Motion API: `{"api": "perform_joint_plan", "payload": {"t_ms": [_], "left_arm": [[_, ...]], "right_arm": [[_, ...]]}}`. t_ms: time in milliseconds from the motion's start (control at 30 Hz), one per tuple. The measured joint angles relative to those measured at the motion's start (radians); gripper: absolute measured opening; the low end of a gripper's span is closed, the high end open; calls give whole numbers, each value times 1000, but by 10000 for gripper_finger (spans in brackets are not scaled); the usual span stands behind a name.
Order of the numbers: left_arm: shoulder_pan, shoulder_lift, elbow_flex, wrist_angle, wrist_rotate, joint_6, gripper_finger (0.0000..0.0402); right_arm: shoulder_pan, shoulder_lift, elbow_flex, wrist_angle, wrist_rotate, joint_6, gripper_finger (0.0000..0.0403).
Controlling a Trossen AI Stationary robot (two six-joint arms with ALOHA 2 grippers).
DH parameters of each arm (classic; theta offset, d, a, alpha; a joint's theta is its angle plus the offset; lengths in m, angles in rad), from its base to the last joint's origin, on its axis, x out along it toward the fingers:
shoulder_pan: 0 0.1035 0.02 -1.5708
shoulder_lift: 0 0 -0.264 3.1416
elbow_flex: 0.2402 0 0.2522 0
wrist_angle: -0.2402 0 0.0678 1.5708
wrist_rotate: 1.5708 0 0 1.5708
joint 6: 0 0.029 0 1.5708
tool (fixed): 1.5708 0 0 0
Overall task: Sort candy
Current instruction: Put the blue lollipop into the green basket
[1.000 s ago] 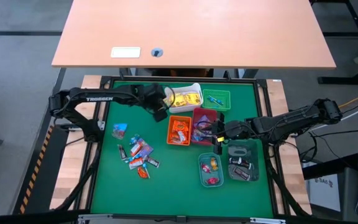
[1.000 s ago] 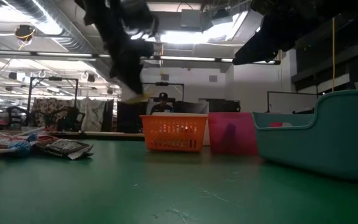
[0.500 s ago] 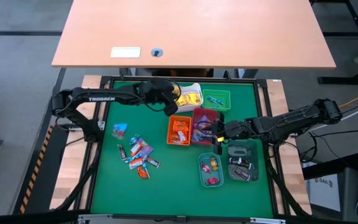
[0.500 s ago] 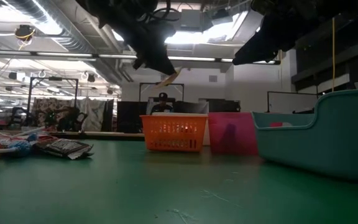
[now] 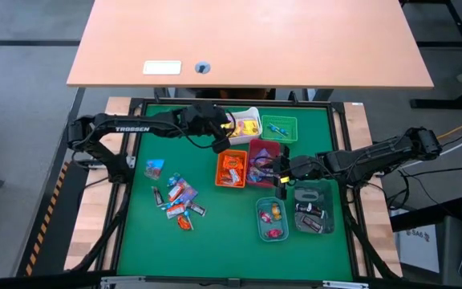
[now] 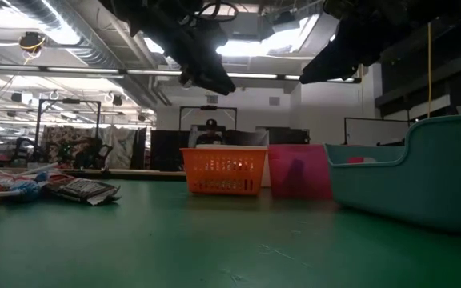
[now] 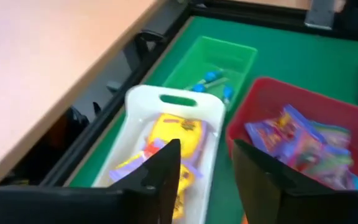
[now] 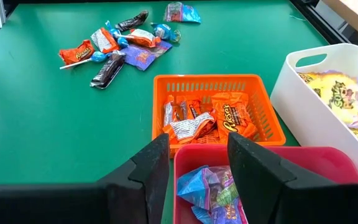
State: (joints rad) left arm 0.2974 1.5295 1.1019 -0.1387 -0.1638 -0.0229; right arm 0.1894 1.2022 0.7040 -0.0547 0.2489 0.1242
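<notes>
Our left gripper hangs over the white bin at the far edge of the tabletop, its jaws spread with nothing between them — the yellow candy lies in the bin just below. We judge that this drop is done and the next pick is the step in hand. To do it well, we should lift clear of the bin wall first, then come down straight on one piece at the rim of the loose pile near the left edge, so that the neighbours are not dragged along.

Our right gripper waits over the red bin in the middle, jaws also spread and empty.

We count six bins: white, green, orange, red, and two clear teal ones toward the near right corner. The unsorted candy is about ten pieces in the pile, plus one blue piece a little apart — an exact count we cannot give, because the wrappers overlap.
</notes>
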Motion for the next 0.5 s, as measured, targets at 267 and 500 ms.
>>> {"api": "perform_joint_plan", "payload": {"t_ms": [267,500], "left_arm": [[-53,-72,0,-215,65,-142,144],[-114,-135,0,-486,204,-315,144]], "right_arm": [[0,0,0,-4,0,0,163],[0,0,0,-9,0,0,163]]}}
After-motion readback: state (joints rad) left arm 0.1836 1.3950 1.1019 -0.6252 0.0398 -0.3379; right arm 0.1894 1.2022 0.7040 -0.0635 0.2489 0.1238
